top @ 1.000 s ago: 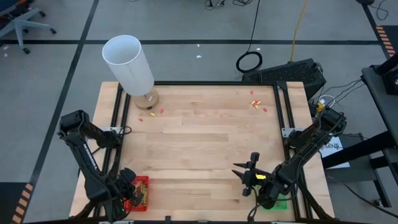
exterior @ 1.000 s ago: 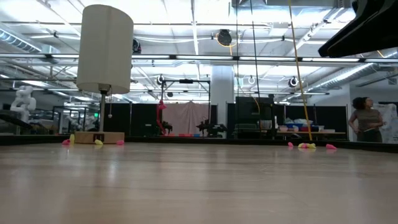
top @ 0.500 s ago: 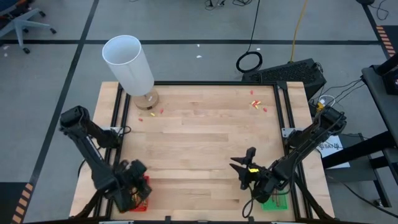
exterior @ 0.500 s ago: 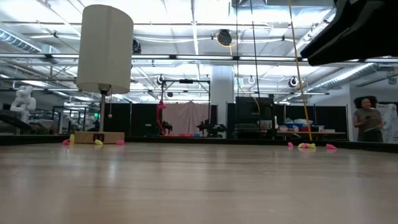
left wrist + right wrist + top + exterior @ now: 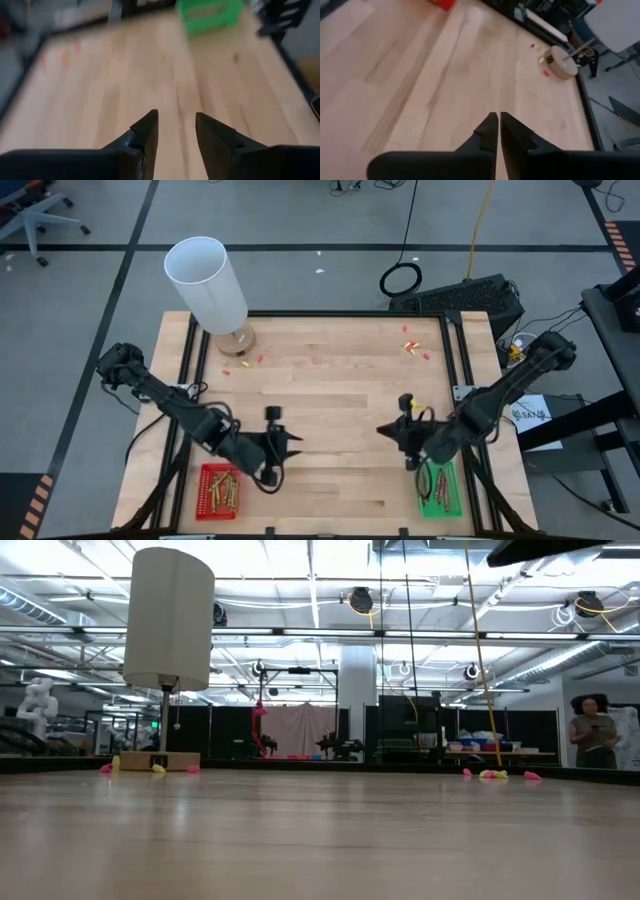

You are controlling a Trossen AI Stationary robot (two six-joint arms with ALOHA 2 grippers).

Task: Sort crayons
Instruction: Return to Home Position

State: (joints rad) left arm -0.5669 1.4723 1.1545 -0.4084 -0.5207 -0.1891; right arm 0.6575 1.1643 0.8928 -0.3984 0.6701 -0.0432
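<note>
High view: thin olive-brown crayons lie in the small red plastic tray, reddish crayons in the small green plastic tray. Left gripper narrowly parted; right gripper closed, holding nothing.

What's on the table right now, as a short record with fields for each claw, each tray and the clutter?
left claw: open, empty, over the table beside the red tray
right claw: shut, empty, over the table beside the green tray
red tray: robot-side left corner, holds olive crayons
green tray: robot-side right corner, holds red crayons
loose crayons: none seen
other: white cylinder on a wooden base at far left; red and yellow scraps along the far side
</note>
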